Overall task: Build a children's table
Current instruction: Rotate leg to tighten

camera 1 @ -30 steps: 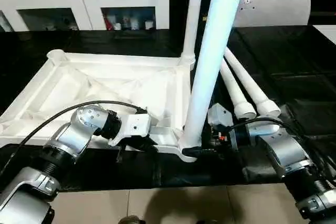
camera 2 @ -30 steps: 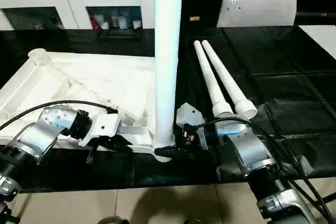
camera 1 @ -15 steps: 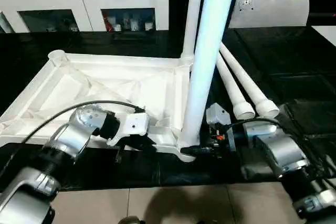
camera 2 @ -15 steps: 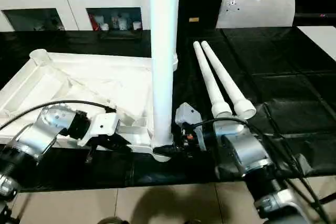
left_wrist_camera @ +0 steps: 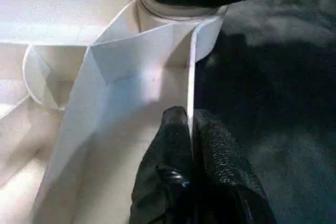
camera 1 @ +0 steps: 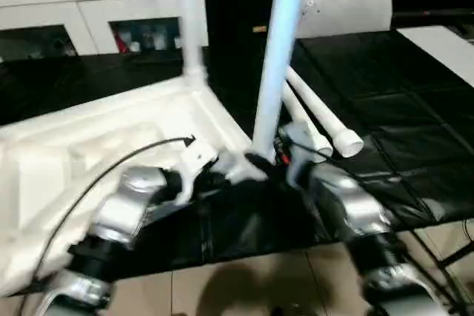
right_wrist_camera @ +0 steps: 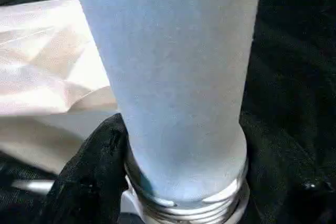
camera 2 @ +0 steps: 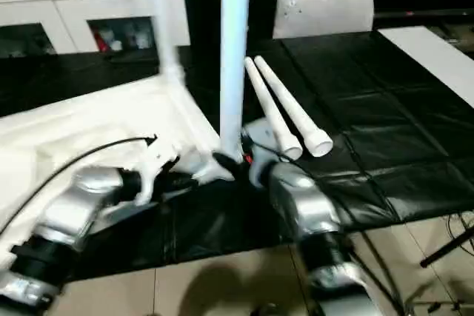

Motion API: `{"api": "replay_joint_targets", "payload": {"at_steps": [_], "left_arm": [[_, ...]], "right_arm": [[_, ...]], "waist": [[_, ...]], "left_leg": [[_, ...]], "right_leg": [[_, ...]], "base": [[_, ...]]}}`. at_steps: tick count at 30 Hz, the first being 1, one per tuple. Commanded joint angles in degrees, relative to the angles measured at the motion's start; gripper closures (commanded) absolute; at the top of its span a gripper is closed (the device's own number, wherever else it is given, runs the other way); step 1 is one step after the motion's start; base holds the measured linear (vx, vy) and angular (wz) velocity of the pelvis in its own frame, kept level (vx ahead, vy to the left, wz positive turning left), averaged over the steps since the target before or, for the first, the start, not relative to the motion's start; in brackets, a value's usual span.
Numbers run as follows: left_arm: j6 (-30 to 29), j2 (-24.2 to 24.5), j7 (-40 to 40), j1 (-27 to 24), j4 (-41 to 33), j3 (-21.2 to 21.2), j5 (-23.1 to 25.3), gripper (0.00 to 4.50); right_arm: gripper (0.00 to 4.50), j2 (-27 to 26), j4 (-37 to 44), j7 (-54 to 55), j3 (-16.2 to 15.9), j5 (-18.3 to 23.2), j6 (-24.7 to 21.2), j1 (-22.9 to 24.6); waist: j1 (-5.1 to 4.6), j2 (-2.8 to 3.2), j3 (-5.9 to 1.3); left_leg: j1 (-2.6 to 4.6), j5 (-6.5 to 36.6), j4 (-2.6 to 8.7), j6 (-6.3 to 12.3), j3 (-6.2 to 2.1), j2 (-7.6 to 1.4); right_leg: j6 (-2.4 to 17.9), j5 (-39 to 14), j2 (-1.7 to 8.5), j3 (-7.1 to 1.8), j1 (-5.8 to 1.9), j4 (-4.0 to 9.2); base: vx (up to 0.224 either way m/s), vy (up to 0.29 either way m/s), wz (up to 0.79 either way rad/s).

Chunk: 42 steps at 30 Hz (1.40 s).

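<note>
The white tabletop lies upside down on the black mat, ribbed side up. One white leg stands in its far corner socket. A second leg stands upright at the near right corner, and my right gripper is shut around its base. In the right wrist view the leg rises between the black fingers above a threaded end. My left gripper is shut on the tabletop's thin side wall beside that corner. Two loose legs lie side by side on the mat to the right.
White cabinets with shelves stand at the back. A flat white sheet with a small round mark leans behind the mat. A white panel lies at the far right. Tiled floor runs along the mat's near edge.
The whole view has swung and blurred, so the camera moved. Both grippers keep their holds, and the near leg now stands straighter at the corner.
</note>
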<state>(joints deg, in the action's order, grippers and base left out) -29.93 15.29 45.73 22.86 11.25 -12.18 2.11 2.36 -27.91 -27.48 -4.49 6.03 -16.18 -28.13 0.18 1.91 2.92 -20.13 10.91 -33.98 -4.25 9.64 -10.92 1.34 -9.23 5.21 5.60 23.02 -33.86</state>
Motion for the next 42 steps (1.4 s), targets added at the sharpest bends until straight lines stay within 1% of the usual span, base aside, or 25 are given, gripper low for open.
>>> {"api": "replay_joint_targets", "payload": {"at_steps": [1, 3, 5, 6, 7, 9, 10, 11, 12, 15, 17, 19, 20, 21, 23, 25, 27, 28, 29, 30, 32, 35, 40, 41, 42], "left_arm": [[0.5, -2.5, -4.1, 1.7, -3.1, -1.1, 0.7, 4.5], [0.0, -1.9, -4.1, 1.8, -3.3, -1.6, 1.0, 4.5], [-0.1, -1.4, -4.1, 1.9, -3.3, -2.0, 1.4, 4.5], [-0.8, -0.2, -3.5, 2.0, -3.8, -2.5, 1.8, 4.5], [-0.4, 0.6, -2.8, 2.3, -3.2, -2.1, 1.6, 4.5], [0.1, 1.5, -1.9, 2.7, -2.3, -1.9, 1.6, 4.5], [0.1, 1.6, -1.9, 2.7, -2.3, -1.9, 1.6, 4.5], [0.4, 2.1, -1.3, 2.8, -1.8, -1.8, 1.6, 4.5], [2.2, 3.5, 0.8, 3.1, -0.8, -2.3, 1.8, 4.5], [5.2, 4.8, 3.4, 3.4, 0.7, -2.2, 0.8, 4.5], [5.7, 5.2, 4.0, 3.5, 0.9, -2.3, 0.4, 4.5], [8.9, 6.4, 5.8, 3.6, 1.7, -3.1, 0.5, 4.5], [10.0, 6.8, 6.8, 3.6, 2.0, -3.3, 0.4, 4.5], [13.5, 8.6, 10.5, 3.9, 3.3, -4.2, 0.0, 4.5], [17.8, 10.4, 14.9, 4.5, 5.1, -5.4, -0.3, 4.5], [20.2, 11.1, 18.0, 4.9, 6.4, -5.8, -1.3, 4.5], [22.2, 12.2, 21.9, 5.1, 6.9, -6.7, -1.9, 4.5], [22.5, 12.5, 22.8, 5.1, 7.0, -7.0, -2.1, 4.5], [22.8, 12.7, 23.9, 5.1, 7.1, -7.2, -2.3, 4.5], [23.6, 13.3, 25.6, 5.3, 7.4, -7.7, -2.4, 4.5], [25.5, 14.6, 29.4, 5.7, 8.3, -9.4, -2.4, 4.5], [28.4, 15.6, 32.9, 6.3, 9.9, -11.0, -2.1, 4.5], [31.4, 16.1, 35.3, 7.1, 11.7, -12.2, -0.9, 4.5], [32.2, 16.2, 35.8, 7.4, 12.3, -12.5, -0.6, 4.5], [33.7, 16.3, 36.8, 8.0, 13.4, -13.1, -0.4, 4.5]], "right_arm": [[1.19, -5.7, -1.3, -4.2, -6.6, 1.3, -1.6, 0.7], [1.05, -5.6, -0.8, -4.0, -5.9, 1.6, -0.5, 1.5], [1.02, -5.5, -0.6, -4.3, -5.7, 1.9, -0.3, 1.6], [0.76, -5.8, -0.1, -3.8, -4.8, 1.8, 0.0, 1.7], [0.63, -5.4, 0.7, -4.8, -4.4, 2.1, 0.6, 2.0], [0.54, -4.3, 1.5, -5.8, -4.4, 2.2, 1.4, 2.3], [0.54, -4.2, 1.6, -5.9, -4.4, 2.1, 1.5, 2.4], [0.37, -3.2, 2.0, -6.5, -4.4, 1.8, 2.3, 2.6], [0.17, -0.6, 2.8, -7.9, -3.6, 1.8, 3.6, 3.0], [0.05, 3.4, 3.8, -11.2, -2.6, 2.1, 5.6, 3.8], [0.05, 4.4, 4.2, -12.2, -2.4, 2.2, 5.7, 4.0], [0.05, 6.2, 5.2, -14.8, -2.5, 2.6, 6.1, 4.6], [0.05, 7.1, 5.7, -16.0, -2.6, 2.7, 6.3, 4.9], [0.05, 10.2, 6.8, -19.5, -3.1, 2.2, 7.7, 5.6], [0.05, 13.1, 7.9, -23.6, -3.6, 2.5, 8.3, 6.2], [0.05, 14.6, 8.6, -26.5, -3.8, 3.2, 8.5, 6.4], [0.05, 15.9, 9.2, -28.7, -3.9, 3.8, 7.5, 6.4], [0.05, 16.2, 9.3, -29.2, -4.1, 3.9, 7.3, 6.3], [0.05, 16.6, 9.6, -30.2, -4.3, 4.1, 7.1, 6.4], [0.05, 17.5, 10.2, -31.9, -4.8, 4.4, 6.9, 6.4], [0.05, 19.7, 11.7, -36.6, -6.8, 4.8, 7.3, 6.4], [0.05, 21.1, 11.8, -40.1, -8.8, 4.2, 8.5, 5.9], [0.05, 21.9, 12.2, -43.6, -10.5, 3.7, 8.7, 5.6], [0.22, 22.1, 12.4, -44.4, -10.9, 3.8, 8.7, 5.5], [0.22, 22.6, 12.3, -46.0, -11.9, 4.0, 8.6, 5.1]], "waist": [[0.43, -0.32, -3.45], [0.51, -0.2, -3.59], [0.5, -0.23, -3.56], [0.55, 0.41, -3.55], [0.39, 0.2, -3.5], [0.43, 0.87, -3.53], [0.39, 0.69, -3.51], [0.41, 0.91, -3.56], [0.47, 0.88, -3.57], [0.82, 0.76, -3.59], [0.93, 0.81, -3.68], [1.06, 0.8, -3.65], [1.14, 0.78, -3.64], [1.3, 1.02, -3.6], [1.77, 0.86, -3.77], [2.09, 0.87, -3.69], [2.37, 0.98, -3.71], [2.39, 0.17, -3.72], [2.72, 0.58, -3.74], [3.04, 0.28, -3.74], [3.41, 0.41, -3.72], [3.93, 0.3, -3.66], [4.41, 0.21, -3.6], [4.48, -0.02, -3.61], [4.6, 0.15, -3.6]], "left_leg": [[-0.23, 15.7, 4.21, 2.21, -0.67, -1.49], [-0.47, 14.4, 4.24, 2.49, -0.61, -1.53], [-0.7, 14.1, 4.32, 2.78, -0.62, -1.53], [-0.51, 14.4, 4.35, 2.54, -0.67, -1.57], [-0.61, 14.7, 4.37, 2.48, -0.65, -1.57], [-0.48, 15.7, 4.38, 2.03, -0.72, -1.47], [-0.54, 15.8, 4.37, 2.06, -0.66, -1.45], [-0.56, 15.8, 4.39, 2.0, -0.72, -1.4], [-0.41, 15.6, 4.34, 2.1, -0.7, -1.43], [-0.61, 14.9, 4.22, 2.8, -0.57, -1.38], [-0.62, 14.2, 4.23, 2.96, -0.6, -1.58], [-0.58, 14.2, 4.2, 3.08, -0.57, -1.57], [-0.54, 14.3, 4.18, 3.16, -0.54, -1.59], [-0.47, 14.5, 4.18, 3.23, -0.51, -1.59], [-0.28, 14.5, 4.13, 3.41, -0.48, -1.62], [-0.22, 14.3, 4.14, 3.6, -0.42, -1.62], [-0.17, 14.3, 4.25, 3.57, -0.46, -1.85], [-0.17, 14.1, 4.21, 3.71, -0.35, -1.89], [-0.14, 13.5, 4.27, 3.64, -0.4, -1.97], [-0.08, 13.2, 4.17, 3.73, -0.29, -1.98], [-0.03, 13.0, 4.15, 3.79, -0.18, -2.05], [-0.14, 12.8, 4.16, 3.78, -0.19, -2.04], [-0.09, 13.5, 4.21, 3.06, -0.21, -2.08], [-0.05, 13.5, 4.22, 2.97, -0.2, -2.11], [0.06, 13.7, 4.22, 2.95, -0.21, -2.1]], "right_leg": [[6.5, -26.3, 2.93, -2.47, -2.35, 5.32], [7.7, -22.6, 2.93, -2.57, -2.63, 4.89], [7.9, -21.8, 2.93, -2.56, -2.79, 4.78], [8.1, -22.0, 2.98, -2.55, -2.77, 4.83], [8.0, -22.0, 2.91, -2.56, -2.77, 4.86], [8.3, -21.7, 2.9, -2.53, -2.87, 4.85], [8.3, -21.7, 2.87, -2.53, -2.87, 4.96], [8.3, -21.5, 2.85, -2.5, -2.95, 4.92], [8.6, -20.9, 2.81, -2.53, -2.9, 4.88], [8.7, -20.0, 2.82, -2.55, -3.12, 4.88], [9.5, -18.4, 2.83, -2.61, -3.11, 4.55], [9.7, -18.4, 2.86, -2.59, -3.13, 4.55], [9.7, -18.7, 2.89, -2.62, -3.11, 4.61], [9.5, -19.1, 2.85, -2.64, -3.06, 4.7], [9.0, -19.0, 2.85, -2.7, -3.09, 4.67], [9.8, -17.7, 2.84, -2.74, -3.01, 4.6], [10.6, -16.5, 2.86, -2.72, -3.08, 4.3], [10.7, -16.5, 2.85, -2.74, -3.06, 4.37], [11.2, -16.0, 2.91, -2.79, -3.07, 4.04], [11.2, -16.2, 3.0, -2.83, -3.06, 4.0], [11.0, -16.8, 3.05, -2.88, -2.98, 4.04], [10.4, -17.6, 3.09, -2.9, -3.0, 4.06], [9.6, -20.1, 3.21, -2.97, -2.95, 4.19], [9.5, -20.4, 3.21, -2.96, -2.93, 4.29], [9.5, -20.6, 3.12, -2.93, -2.85, 4.26]], "base": [[0.0, 0.0, 0.0], [0.0, 0.0, 0.0], [0.0, 0.0, 0.0], [0.0, 0.0, 0.0], [0.0, 0.0, 0.0], [0.0, 0.0, 0.0], [0.0, 0.0, 0.0], [0.0, 0.0, 0.0], [0.0, 0.0, 0.0], [0.0, 0.0, 0.0], [0.0, 0.0, 0.0], [0.0, 0.0, 0.0], [0.0, 0.0, 0.0], [0.0, 0.0, 0.0], [0.0, 0.0, 0.0], [0.0, 0.0, 0.0], [0.0, 0.0, 0.0], [0.0, 0.0, 0.0], [0.0, 0.0, 0.0], [0.0, 0.0, 0.0], [0.0, 0.0, 0.0], [0.0, 0.0, 0.0], [0.0, 0.0, 0.0], [0.0, 0.0, 0.0], [0.0, 0.0, 0.0]]}}
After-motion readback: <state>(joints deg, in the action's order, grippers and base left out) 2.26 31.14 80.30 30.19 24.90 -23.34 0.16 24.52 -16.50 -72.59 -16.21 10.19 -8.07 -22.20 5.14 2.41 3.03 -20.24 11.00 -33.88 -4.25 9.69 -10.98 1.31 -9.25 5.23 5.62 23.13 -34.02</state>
